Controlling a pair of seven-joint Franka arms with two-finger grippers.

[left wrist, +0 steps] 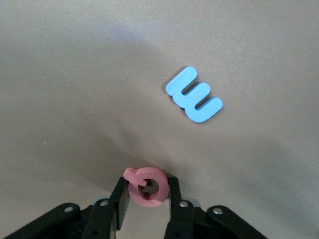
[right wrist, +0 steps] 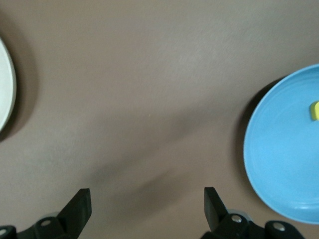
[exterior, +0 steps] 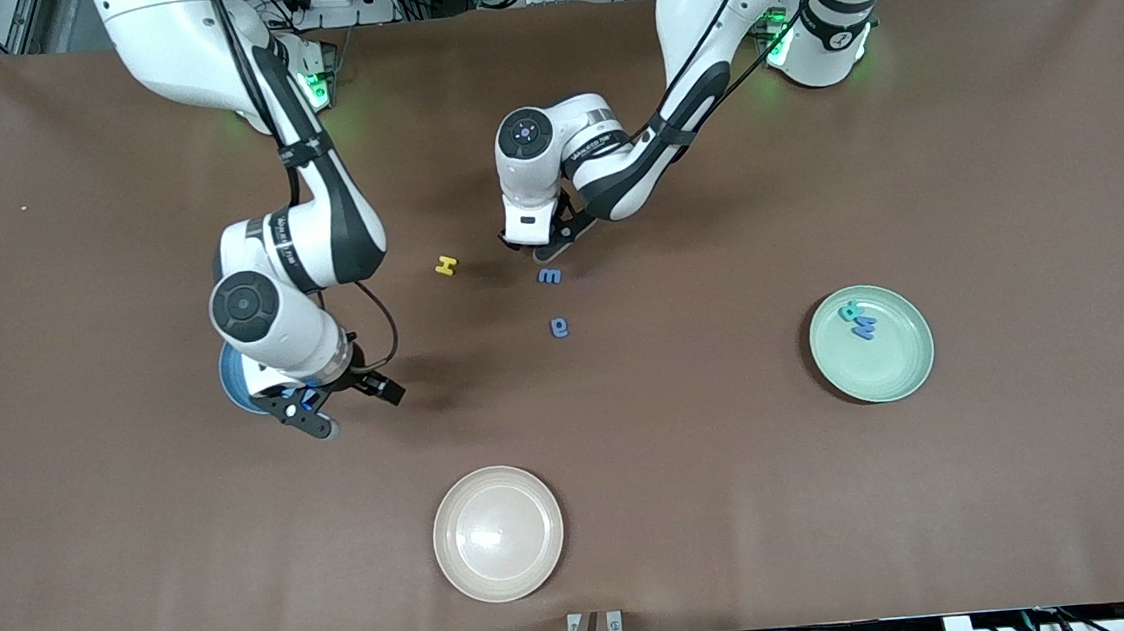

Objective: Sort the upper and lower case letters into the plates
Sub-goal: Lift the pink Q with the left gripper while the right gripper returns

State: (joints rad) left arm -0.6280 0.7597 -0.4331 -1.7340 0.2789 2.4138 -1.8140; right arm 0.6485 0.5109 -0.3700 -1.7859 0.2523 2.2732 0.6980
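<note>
My left gripper (exterior: 542, 248) (left wrist: 148, 193) is shut on a small pink-red round letter (left wrist: 148, 186), low over the middle of the table. The hand hides that letter in the front view. A blue letter m (exterior: 549, 276) (left wrist: 194, 95) lies just nearer the camera, and a blue letter e (exterior: 560, 328) nearer still. A yellow H (exterior: 446, 265) lies toward the right arm's end. The mint green plate (exterior: 895, 369) holds a teal and a blue letter (exterior: 860, 320). My right gripper (exterior: 346, 404) (right wrist: 147, 199) hangs open and empty beside the blue plate (exterior: 226, 384) (right wrist: 279, 149), which holds a yellow letter (right wrist: 315, 110).
A cream-beige plate (exterior: 498, 532) (right wrist: 5, 84) stands near the table's front edge, with nothing on it. The right arm's wrist covers most of the blue plate in the front view. Brown table surface lies between the plates.
</note>
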